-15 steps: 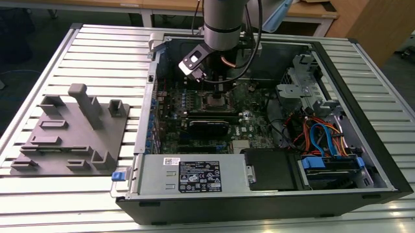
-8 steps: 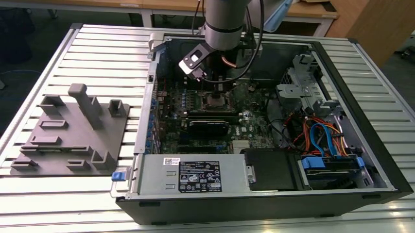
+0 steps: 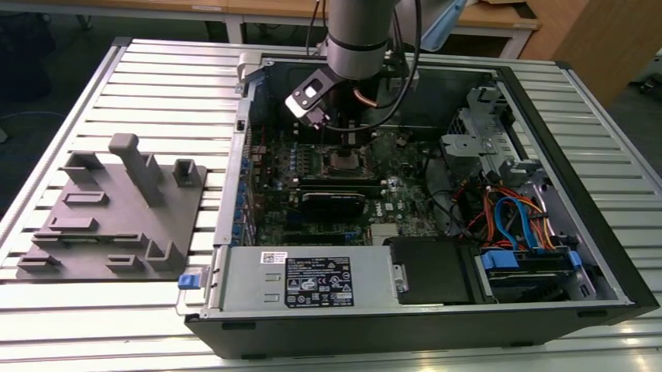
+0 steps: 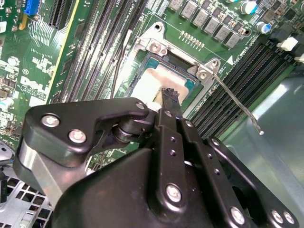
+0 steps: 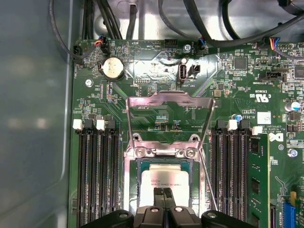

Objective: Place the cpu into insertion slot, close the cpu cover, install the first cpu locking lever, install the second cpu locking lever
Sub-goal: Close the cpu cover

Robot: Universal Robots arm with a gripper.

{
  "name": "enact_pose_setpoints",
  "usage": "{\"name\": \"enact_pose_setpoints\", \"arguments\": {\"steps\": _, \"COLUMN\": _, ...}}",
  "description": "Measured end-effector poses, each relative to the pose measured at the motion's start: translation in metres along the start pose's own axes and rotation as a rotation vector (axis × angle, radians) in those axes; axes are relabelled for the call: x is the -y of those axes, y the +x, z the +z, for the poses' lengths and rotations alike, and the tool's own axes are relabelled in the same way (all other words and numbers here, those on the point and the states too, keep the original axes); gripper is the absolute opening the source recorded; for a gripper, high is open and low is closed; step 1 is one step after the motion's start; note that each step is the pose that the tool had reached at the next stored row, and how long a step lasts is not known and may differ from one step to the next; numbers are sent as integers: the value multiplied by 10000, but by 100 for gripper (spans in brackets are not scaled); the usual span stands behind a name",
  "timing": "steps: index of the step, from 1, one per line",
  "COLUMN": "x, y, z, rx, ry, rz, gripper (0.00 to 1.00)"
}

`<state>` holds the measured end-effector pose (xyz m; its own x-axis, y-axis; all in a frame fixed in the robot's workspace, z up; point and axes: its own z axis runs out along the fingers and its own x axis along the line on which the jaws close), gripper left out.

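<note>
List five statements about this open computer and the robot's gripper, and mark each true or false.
1. The chip lies in the socket. True.
2. The cover is shut over the chip. False: it stands swung open, away from the socket.
3. The gripper hangs outside the computer case. False: it is inside the case, with its tips at the chip.
4. A round battery sits on the green board. True.
5. The gripper's fingertips are spread wide. False: they are pressed together.
</note>
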<state>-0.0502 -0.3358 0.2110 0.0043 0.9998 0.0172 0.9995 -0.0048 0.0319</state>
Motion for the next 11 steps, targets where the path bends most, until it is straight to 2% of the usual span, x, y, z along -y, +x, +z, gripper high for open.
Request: {"name": "enact_pose_setpoints", "arguments": {"steps": 11, "x": -1, "y": 1, "z": -35, "rx": -1, "ry": 0, "rz": 0, "gripper": 10}}
